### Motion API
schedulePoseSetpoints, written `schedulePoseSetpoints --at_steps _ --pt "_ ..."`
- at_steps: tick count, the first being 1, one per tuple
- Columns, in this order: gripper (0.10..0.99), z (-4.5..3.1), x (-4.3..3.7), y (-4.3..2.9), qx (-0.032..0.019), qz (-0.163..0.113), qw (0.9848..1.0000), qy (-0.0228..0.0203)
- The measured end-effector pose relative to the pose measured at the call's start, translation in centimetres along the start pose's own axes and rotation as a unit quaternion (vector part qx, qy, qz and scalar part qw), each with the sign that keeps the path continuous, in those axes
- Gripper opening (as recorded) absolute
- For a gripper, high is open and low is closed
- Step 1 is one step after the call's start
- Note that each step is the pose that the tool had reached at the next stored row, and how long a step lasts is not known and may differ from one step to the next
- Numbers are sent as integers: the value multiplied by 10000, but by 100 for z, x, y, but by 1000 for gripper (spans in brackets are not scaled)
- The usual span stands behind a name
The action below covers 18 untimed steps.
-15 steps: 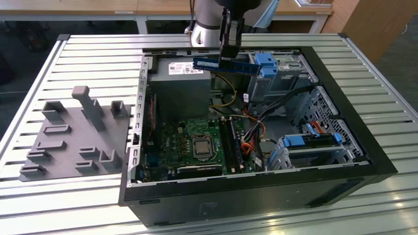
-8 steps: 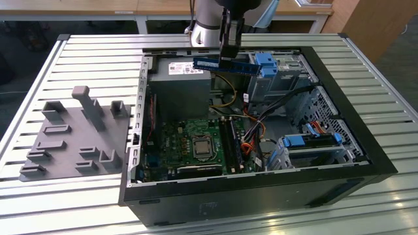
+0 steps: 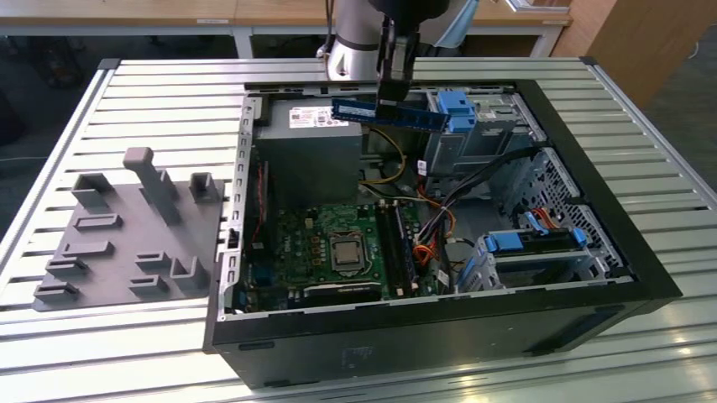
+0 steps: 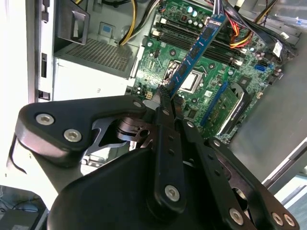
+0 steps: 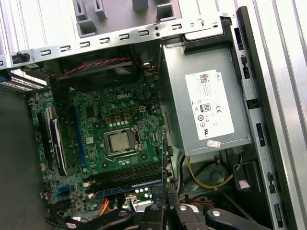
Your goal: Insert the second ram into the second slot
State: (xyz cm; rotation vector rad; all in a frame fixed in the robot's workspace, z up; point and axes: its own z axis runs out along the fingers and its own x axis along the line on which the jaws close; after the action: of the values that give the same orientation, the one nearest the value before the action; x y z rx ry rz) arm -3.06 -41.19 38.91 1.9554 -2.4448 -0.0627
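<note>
My gripper point(image 3: 394, 99) is shut on the second ram point(image 3: 387, 112), a dark blue stick with a pale label. It holds the stick level, high above the open computer case, over the power supply's edge. In the second wrist view the second ram point(image 4: 194, 52) juts out from the gripper point(image 4: 168, 98) over the motherboard. In the first wrist view it shows edge-on point(image 5: 164, 153) above the gripper point(image 5: 165, 194). The memory slots point(image 5: 127, 173) lie well below on the motherboard point(image 3: 325, 252). One holds a blue stick point(image 5: 125, 188), and I cannot tell which dark slot is the second slot.
The case walls point(image 3: 583, 176) ring the motherboard. Inside are a grey power supply point(image 3: 305, 147), loose cables point(image 3: 448, 201), the processor socket point(image 3: 344, 252) and blue drive-bay clips point(image 3: 459, 107). A grey fixture block point(image 3: 123, 235) stands on the slatted table at the exterior view's left.
</note>
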Motion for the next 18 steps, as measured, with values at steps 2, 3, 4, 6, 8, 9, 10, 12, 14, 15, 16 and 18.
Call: schedulePoseSetpoints --at_steps 2,3,4,6,8,9,10,12,14,15,16,18 --pt "137 -1 40 -9 0 1 10000 0" --pt "137 -1 61 -13 0 1 10000 0" --pt "137 -1 81 -18 0 1 10000 0" --pt "137 -2 114 -26 0 1 10000 0" --pt "137 -2 145 -32 0 1 10000 0" --pt "137 -2 157 -35 0 1 10000 0" --pt "137 -3 167 -38 0 1 10000 0" --pt "137 -3 182 -41 0 1 10000 0" --pt "137 -3 193 -43 0 1 10000 0" --pt "137 -3 197 -44 0 1 10000 0" --pt "137 -3 200 -45 0 1 10000 0" --pt "137 -3 208 -47 0 1 10000 0"
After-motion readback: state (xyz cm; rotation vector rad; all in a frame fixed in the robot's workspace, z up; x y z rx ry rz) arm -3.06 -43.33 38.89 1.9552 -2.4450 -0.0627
